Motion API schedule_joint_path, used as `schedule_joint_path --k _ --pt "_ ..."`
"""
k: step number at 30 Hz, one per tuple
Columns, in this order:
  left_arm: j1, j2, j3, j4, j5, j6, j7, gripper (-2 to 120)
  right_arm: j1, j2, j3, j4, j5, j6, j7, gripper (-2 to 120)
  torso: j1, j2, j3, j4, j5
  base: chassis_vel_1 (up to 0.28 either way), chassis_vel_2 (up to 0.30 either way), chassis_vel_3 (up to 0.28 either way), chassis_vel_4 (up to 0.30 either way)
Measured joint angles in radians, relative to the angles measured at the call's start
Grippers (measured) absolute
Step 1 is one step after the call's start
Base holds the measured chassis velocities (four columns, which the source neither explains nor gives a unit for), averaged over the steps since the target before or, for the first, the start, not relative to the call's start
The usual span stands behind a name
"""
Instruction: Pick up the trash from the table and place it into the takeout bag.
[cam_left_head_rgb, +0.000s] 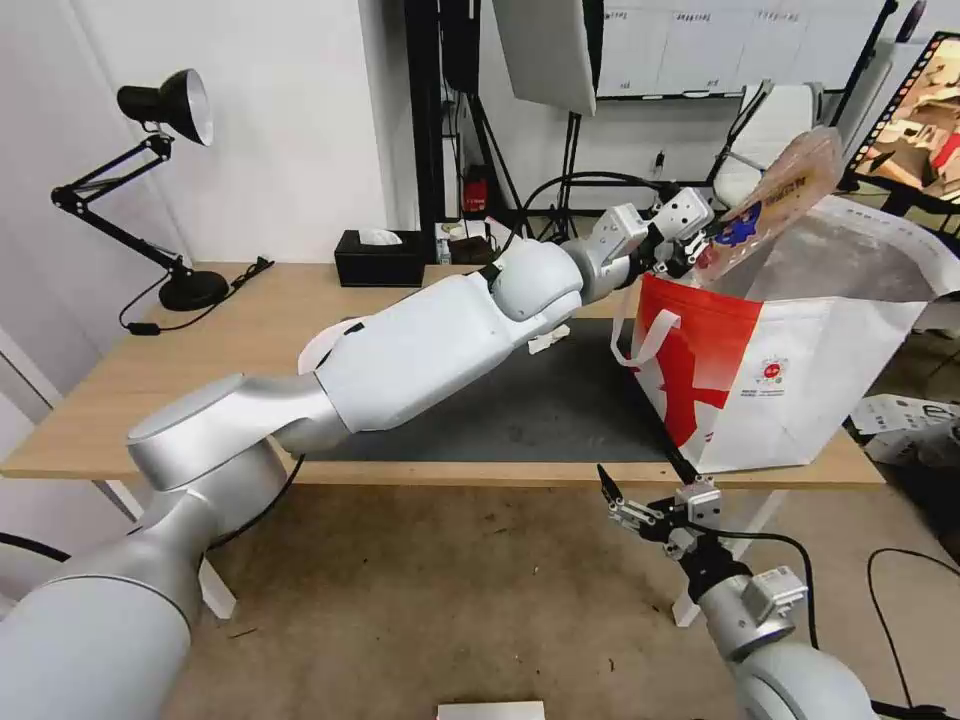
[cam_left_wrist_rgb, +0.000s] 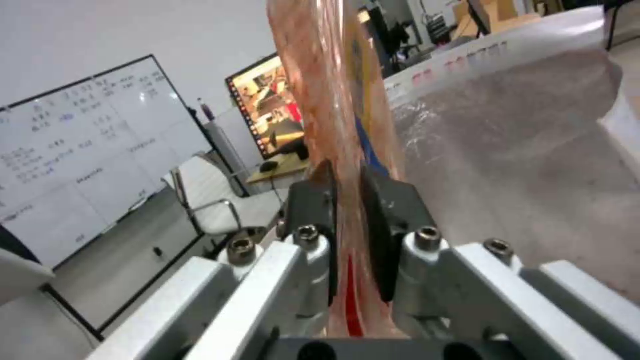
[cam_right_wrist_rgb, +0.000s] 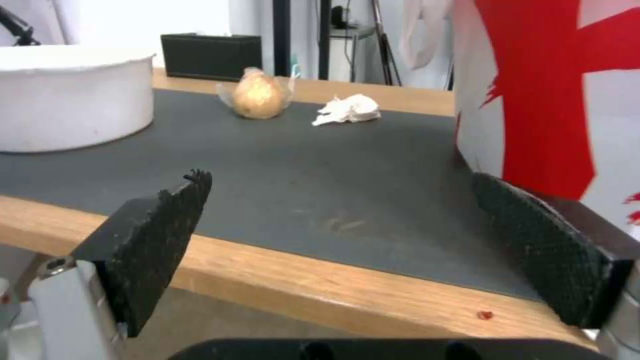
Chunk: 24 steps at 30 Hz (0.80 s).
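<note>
The left gripper (cam_left_head_rgb: 690, 245) pinches a thin, crinkly clear plastic pouch (cam_left_head_rgb: 790, 190) above the boxy, foil-lined takeout bag (cam_left_head_rgb: 800, 390) on the worktop (cam_left_head_rgb: 250, 330); the right gripper (cam_left_head_rgb: 650, 490) hangs wide open, empty, below the worktop's front edge; a round white bowl (cam_right_wrist_rgb: 67, 110), beige lump (cam_right_wrist_rgb: 259, 97) and crumpled tissue (cam_right_wrist_rgb: 348, 110) lie on the grey mat (cam_right_wrist_rgb: 320, 170).

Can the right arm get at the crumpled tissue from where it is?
Probably yes: the right tool hangs open off the table's front edge, and bare mat lies between it and the crumpled tissue.
</note>
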Motion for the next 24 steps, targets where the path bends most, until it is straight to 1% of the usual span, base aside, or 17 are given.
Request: schedule_joint_path --k 1,4,5,8,9,12,13,14,15,16,17,20,21,24 --pt "0.0 0.0 0.0 0.0 0.0 0.0 0.0 15 0.0 0.0 0.0 0.0 0.0 0.0 0.0 100 0.0 0.0 0.0 0.0 0.0 0.0 0.0 0.0 0.0" --pt "0.0 0.005 0.0 -0.013 -0.02 0.001 -0.005 29 -0.005 0.009 0.002 0.0 -0.006 0.001 -0.001 100 0.0 0.0 0.0 -0.0001 0.0 0.0 0.0 0.0 0.0" --pt "0.0 0.005 0.0 -0.013 -0.02 0.001 -0.005 29 -0.005 0.009 0.002 0.0 -0.006 0.001 -0.001 100 0.0 0.0 0.0 -0.0001 0.0 0.0 0.0 0.0 0.0" --pt "0.0 0.011 -0.002 -0.022 -0.043 0.005 -0.009 44 -0.011 0.019 0.004 0.002 -0.012 0.001 -0.001 100 0.0 0.0 0.0 0.0001 0.0 0.0 0.0 0.0 0.0" --pt "0.0 0.011 -0.002 -0.022 -0.043 0.005 -0.009 44 -0.011 0.019 0.004 0.002 -0.012 0.001 -0.001 100 0.0 0.0 0.0 0.0001 0.0 0.0 0.0 0.0 0.0" --pt "0.009 0.026 -0.009 -0.042 -0.06 0.008 -0.016 59 -0.01 0.023 0.005 0.002 -0.014 0.001 -0.001 100 0.0 0.0 0.0 -0.0001 0.0 0.0 0.0 0.0 0.0" --pt "0.009 0.026 -0.009 -0.042 -0.06 0.008 -0.016 59 -0.01 0.023 0.005 0.002 -0.014 0.001 -0.001 100 0.0 0.0 0.0 -0.0001 0.0 0.0 0.0 0.0 0.0" --pt "0.013 0.033 -0.013 -0.051 -0.065 0.009 -0.019 63 -0.008 0.024 0.005 0.002 -0.014 0.001 -0.001 100 0.0 0.0 0.0 0.0 0.0 0.0 0.0 0.0 0.0" --pt "0.018 0.043 -0.021 -0.063 -0.073 0.009 -0.024 69 -0.008 0.025 0.005 0.0 -0.014 0.001 -0.001 100 0.0 0.0 0.0 0.0 0.0 0.0 0.0 0.0 0.0" --pt "0.021 0.052 -0.028 -0.076 -0.083 0.01 -0.029 72 -0.008 0.025 0.005 -0.001 -0.014 0.001 -0.001 100 0.0 0.0 0.0 0.0 0.0 0.0 0.0 0.0 0.0" --pt "0.021 0.052 -0.028 -0.076 -0.083 0.01 -0.029 72 -0.008 0.025 0.005 -0.001 -0.014 0.001 -0.001 100 0.0 0.0 0.0 0.0 0.0 0.0 0.0 0.0 0.0" --pt "0.037 0.095 -0.044 -0.132 -0.112 0.027 -0.046 88 -0.005 0.024 0.005 -0.002 -0.013 0.002 -0.002 100 0.0 0.0 0.0 0.0 -0.0001 0.0 0.0 0.0 0.0" --pt "0.037 0.095 -0.044 -0.132 -0.112 0.027 -0.046 88 -0.005 0.024 0.005 -0.002 -0.013 0.002 -0.002 100 0.0 0.0 0.0 0.0 -0.0001 0.0 0.0 0.0 0.0" --pt "0.07 0.148 -0.061 -0.194 -0.125 0.035 -0.07 99 -0.001 0.025 0.005 0.005 -0.009 0.004 -0.002 100 0.0 0.0 0.0 -0.0001 -0.0001 0.0 0.0 0.0 0.0"
